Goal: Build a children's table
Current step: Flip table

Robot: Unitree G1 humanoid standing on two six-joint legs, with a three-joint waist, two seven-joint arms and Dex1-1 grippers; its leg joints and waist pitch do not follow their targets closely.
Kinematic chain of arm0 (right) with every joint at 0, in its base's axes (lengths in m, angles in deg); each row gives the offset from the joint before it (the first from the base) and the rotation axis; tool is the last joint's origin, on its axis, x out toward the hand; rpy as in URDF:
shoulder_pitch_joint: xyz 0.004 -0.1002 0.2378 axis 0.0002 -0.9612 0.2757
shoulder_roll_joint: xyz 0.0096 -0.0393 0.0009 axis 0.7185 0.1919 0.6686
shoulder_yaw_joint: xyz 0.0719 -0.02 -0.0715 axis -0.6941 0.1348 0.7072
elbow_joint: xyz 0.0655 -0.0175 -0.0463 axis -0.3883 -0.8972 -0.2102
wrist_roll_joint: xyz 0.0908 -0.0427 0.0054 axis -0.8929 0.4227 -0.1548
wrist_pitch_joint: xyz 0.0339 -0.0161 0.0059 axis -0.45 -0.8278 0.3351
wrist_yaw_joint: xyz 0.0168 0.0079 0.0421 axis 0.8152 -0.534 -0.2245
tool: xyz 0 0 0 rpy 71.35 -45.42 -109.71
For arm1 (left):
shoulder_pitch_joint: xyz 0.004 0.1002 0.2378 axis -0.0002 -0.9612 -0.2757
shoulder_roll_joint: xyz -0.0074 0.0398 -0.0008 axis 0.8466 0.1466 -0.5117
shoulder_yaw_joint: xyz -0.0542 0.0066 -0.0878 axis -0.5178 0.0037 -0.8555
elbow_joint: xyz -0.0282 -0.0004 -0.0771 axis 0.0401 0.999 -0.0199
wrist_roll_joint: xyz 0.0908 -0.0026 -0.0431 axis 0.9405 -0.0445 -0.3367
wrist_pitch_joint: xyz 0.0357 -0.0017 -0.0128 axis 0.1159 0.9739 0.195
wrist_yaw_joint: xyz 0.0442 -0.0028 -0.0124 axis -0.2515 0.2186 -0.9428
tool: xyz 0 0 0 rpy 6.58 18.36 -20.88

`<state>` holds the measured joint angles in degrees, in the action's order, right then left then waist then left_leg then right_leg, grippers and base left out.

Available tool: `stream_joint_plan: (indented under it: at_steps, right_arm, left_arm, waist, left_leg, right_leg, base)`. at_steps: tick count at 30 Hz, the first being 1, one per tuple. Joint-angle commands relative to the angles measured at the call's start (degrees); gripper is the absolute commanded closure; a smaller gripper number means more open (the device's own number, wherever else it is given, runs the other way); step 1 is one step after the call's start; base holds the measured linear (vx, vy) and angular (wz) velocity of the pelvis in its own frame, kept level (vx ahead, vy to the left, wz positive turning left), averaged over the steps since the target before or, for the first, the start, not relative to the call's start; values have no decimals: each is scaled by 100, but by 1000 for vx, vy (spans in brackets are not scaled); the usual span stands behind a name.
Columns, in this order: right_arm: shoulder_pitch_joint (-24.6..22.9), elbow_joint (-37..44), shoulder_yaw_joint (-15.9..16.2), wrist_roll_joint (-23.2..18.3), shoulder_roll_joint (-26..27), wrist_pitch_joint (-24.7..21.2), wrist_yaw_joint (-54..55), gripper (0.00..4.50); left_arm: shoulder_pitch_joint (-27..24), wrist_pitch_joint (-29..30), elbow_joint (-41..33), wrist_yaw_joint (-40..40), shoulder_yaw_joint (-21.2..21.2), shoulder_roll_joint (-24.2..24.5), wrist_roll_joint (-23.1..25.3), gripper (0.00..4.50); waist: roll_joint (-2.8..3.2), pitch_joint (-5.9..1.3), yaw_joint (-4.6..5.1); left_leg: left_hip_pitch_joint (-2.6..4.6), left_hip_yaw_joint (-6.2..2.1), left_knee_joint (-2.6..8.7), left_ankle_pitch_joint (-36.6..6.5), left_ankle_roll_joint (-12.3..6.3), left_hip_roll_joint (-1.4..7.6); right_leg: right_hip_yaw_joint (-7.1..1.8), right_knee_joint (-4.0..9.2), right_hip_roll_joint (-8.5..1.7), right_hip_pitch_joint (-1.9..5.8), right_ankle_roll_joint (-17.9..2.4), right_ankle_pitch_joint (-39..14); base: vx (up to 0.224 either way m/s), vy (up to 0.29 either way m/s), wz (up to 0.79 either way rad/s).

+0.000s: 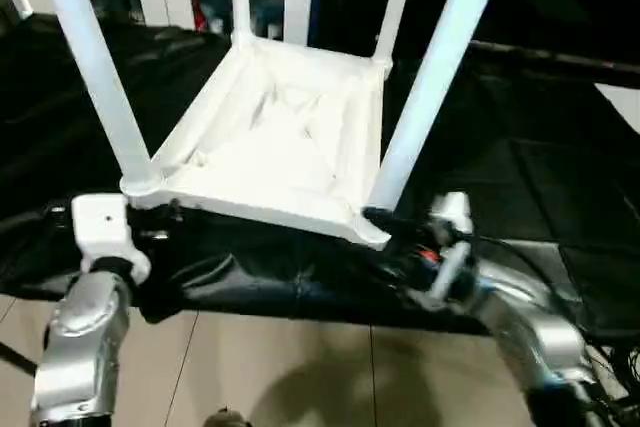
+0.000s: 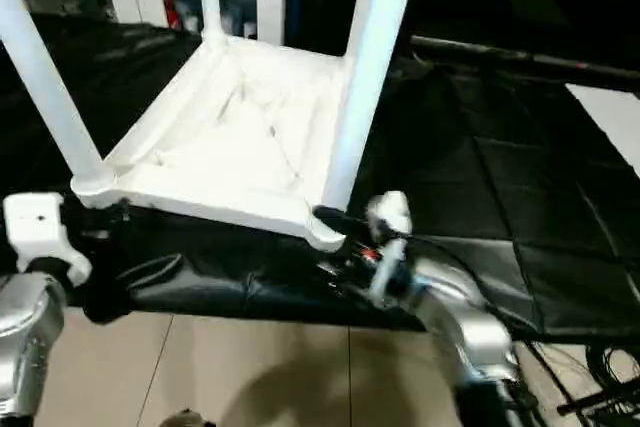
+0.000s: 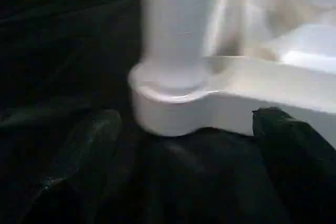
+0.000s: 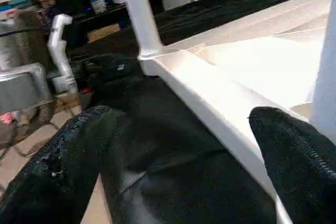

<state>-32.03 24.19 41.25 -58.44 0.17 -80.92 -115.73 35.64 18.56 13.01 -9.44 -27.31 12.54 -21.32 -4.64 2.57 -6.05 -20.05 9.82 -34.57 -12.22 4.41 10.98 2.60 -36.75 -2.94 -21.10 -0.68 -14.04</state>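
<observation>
White plastic children's table point(image 1: 275, 142) lying upside down, legs seated

Left end effector point(image 3: 178, 171) and right end effector point(image 4: 173, 166) are gaping wide, empty, flanking its near corners for lifting.

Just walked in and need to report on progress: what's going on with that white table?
The robot is putting together a children's table. The top lies upside down on a black cloth, and four white legs stand up from its corner sockets. Both grippers are open at the near edge: the left gripper faces the near-left corner socket, and the right gripper sits at the near-right corner. Neither is gripping anything.
</observation>
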Motion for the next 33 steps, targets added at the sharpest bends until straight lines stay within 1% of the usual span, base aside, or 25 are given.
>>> stream_joint_plan:
  at_steps: [1,2,3,4,6,7,8,11,13,15,16,17,18,19,21,22,23,25,26,27,28,29,30,32,33]
  right_arm:
    - [190,-251,-211,118,88,231,319,0]
    - [242,-328,-333,126,139,305,454,0]
    - [261,-374,-404,150,152,364,554,0]
    - [280,-462,-549,163,158,458,700,0]
    - [289,-533,-646,171,154,532,800,0]
    - [295,-574,-681,188,150,586,856,0]
    - [267,-656,-840,106,100,643,940,0]
    - [152,-627,-968,58,23,698,975,0]
    - [50,-559,-991,75,-24,705,958,0]
    - [-24,-510,-996,89,-49,703,945,0]
    - [-133,-456,-1019,141,-75,737,975,0]
    - [-149,-452,-1025,150,-77,747,982,0]
    - [-166,-448,-1031,159,-79,758,990,0]
    - [-191,-436,-1037,170,-71,776,1006,0]
    - [-208,-406,-1026,182,-55,772,1015,0]
    - [-208,-406,-1008,205,-63,774,1011,0]
    - [-211,-403,-957,253,-77,786,980,0]
    - [-213,-397,-936,268,-80,786,964,0]
    - [-219,-377,-920,259,-73,778,956,0]
    - [-214,-320,-849,227,-69,719,871,0]
    - [-212,-310,-836,222,-69,710,855,0]
    - [-190,-296,-763,230,-59,684,816,0]
    - [-175,-295,-732,230,-51,671,799,0]
    - [-109,-312,-645,262,3,670,770,0]
    - [-109,-312,-645,262,3,670,770,0]
  left_arm:
    - [227,-31,80,-17,-49,27,-40,8]
    - [333,-60,147,15,-32,58,-57,8]
    - [392,-83,194,31,-12,72,-57,8]
    - [509,-98,308,36,29,95,-41,8]
    - [592,-109,399,39,52,108,-27,8]
    - [627,-119,442,41,61,115,-16,8]
    - [787,-183,628,127,113,137,0,8]
    - [1003,-196,828,320,167,95,-98,8]
    - [1143,-239,978,421,222,52,-132,8]
    - [1230,-262,1066,521,268,12,-178,8]
    - [1356,-244,1150,781,368,-95,-356,8]
    - [1375,-236,1154,842,389,-121,-403,8]
    - [1393,-225,1156,909,412,-149,-455,8]
    - [1418,-216,1179,1061,494,-197,-517,8]
    - [1430,-268,1245,1229,607,-218,-501,8]
    - [1433,-312,1263,1271,628,-229,-499,8]
    - [1445,-380,1342,1314,674,-215,-438,8]
    - [1454,-415,1397,1312,701,-195,-378,8]
    - [1494,-485,1516,1249,705,-174,-281,8]
    - [1678,-710,1927,919,633,-108,-29,8]
    - [1712,-751,2001,861,619,-96,14,8]
    - [1858,-843,2244,718,553,-43,72,8]
    - [1915,-868,2328,670,533,-19,86,8]
    - [2110,-962,2582,641,445,10,-2,8]
    - [2110,-962,2582,641,445,10,-2,8]
  waist:
    - [89,-254,-3]
    - [112,-254,-14]
    - [104,-264,-22]
    - [101,-252,-41]
    - [89,-254,-58]
    - [104,-260,-59]
    - [101,-271,-51]
    - [111,-261,-55]
    - [97,-264,-53]
    - [101,-262,-70]
    - [106,-256,-64]
    - [129,-267,-70]
    - [116,-262,-65]
    - [144,-267,-57]
    - [116,-264,-30]
    - [117,-265,-22]
    - [73,-265,-25]
    - [97,-263,-29]
    - [90,-260,-25]
    - [61,-257,-20]
    - [76,-259,-19]
    - [46,-262,-11]
    - [74,-259,-14]
    - [67,-262,-7]
    - [57,-272,-2]
  left_leg:
    - [49,-117,466,-684,-99,288]
    - [58,-115,477,-671,-77,272]
    - [62,-115,472,-656,-59,278]
    - [70,-102,474,-676,-26,277]
    - [59,-103,482,-686,-5,275]
    - [60,-104,479,-665,-1,269]
    - [56,-98,469,-599,-13,253]
    - [47,-93,469,-618,-22,253]
    - [52,-92,472,-673,-26,258]
    - [60,-87,469,-671,-45,258]
    - [45,-93,477,-695,-41,262]
    - [68,-91,474,-741,-3,275]
    - [50,-97,479,-733,14,274]
    - [40,-99,483,-731,23,270]
    - [33,-90,469,-695,-23,261]
    - [34,-87,464,-657,-67,260]
    - [38,-81,459,-621,-109,267]
    - [35,-83,459,-590,-136,268]
    - [33,-90,467,-586,-153,274]
    - [45,-82,463,-612,-177,263]
    - [43,-88,466,-623,-196,259]
    - [38,-99,470,-625,-196,268]
    - [49,-110,477,-629,-183,281]
    - [41,-109,474,-598,-164,278]
    - [46,-101,461,-504,-171,276]
  right_leg:
    - [-288,446,-502,142,-1043,0]
    - [-283,437,-497,133,-1061,34]
    - [-282,429,-500,141,-1062,86]
    - [-286,431,-500,129,-1063,118]
    - [-288,420,-508,160,-1033,174]
    - [-287,414,-504,159,-1024,213]
    - [-286,409,-502,167,-994,320]
    - [-295,420,-514,179,-995,285]
    - [-290,431,-512,182,-992,207]
    - [-291,443,-516,175,-995,180]
    - [-292,453,-524,181,-993,142]
    - [-289,450,-532,167,-1031,134]
    - [-288,441,-534,180,-1054,146]
    - [-287,434,-527,187,-1072,187]
    - [-289,441,-522,196,-1093,251]
    - [-294,438,-526,198,-1089,257]
    - [-293,441,-529,199,-1090,243]
    - [-294,439,-528,196,-1085,234]
    - [-287,441,-525,196,-1075,225]
    - [-286,453,-510,187,-1024,171]
    - [-285,459,-509,191,-994,141]
    - [-285,458,-523,203,-937,104]
    - [-282,451,-539,192,-944,84]
    - [-280,446,-541,196,-979,120]
    - [-284,425,-541,194,-1036,275]
  base:
    - [0,0,0]
    - [0,0,0]
    - [0,0,0]
    - [0,0,0]
    - [0,0,0]
    - [0,0,0]
    - [0,0,0]
    - [0,0,0]
    - [0,0,0]
    - [0,0,0]
    - [0,0,0]
    - [0,0,0]
    - [0,0,0]
    - [0,0,0]
    - [0,0,0]
    - [0,0,0]
    - [0,0,0]
    - [0,0,0]
    - [0,0,0]
    - [0,0,0]
    - [0,0,0]
    - [0,0,0]
    - [0,0,0]
    - [0,0,0]
    - [0,0,0]
